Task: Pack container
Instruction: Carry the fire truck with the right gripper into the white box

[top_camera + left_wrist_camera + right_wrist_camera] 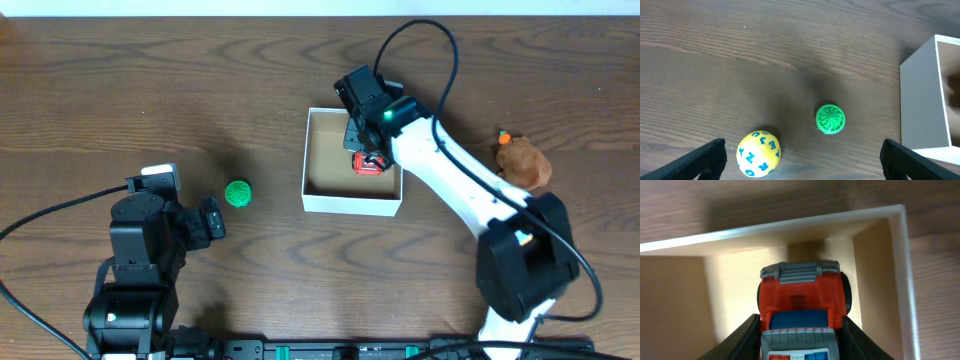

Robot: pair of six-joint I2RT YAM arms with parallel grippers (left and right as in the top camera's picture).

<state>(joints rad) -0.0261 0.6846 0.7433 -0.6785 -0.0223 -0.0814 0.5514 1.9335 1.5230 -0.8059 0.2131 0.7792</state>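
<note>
Overhead shows one container (352,204), one truck (370,163) gripped by right jaws; left jaws open.

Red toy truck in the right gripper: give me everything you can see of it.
The toy truck looks like plastic: red body, grey ribbed end, blue panel on top, black wheels at the sides. The right gripper clamps it, a dark finger against each flank. It is inside the container, by the right wall in the overhead view. Whether it rests on the tan floor cannot be told.
</note>
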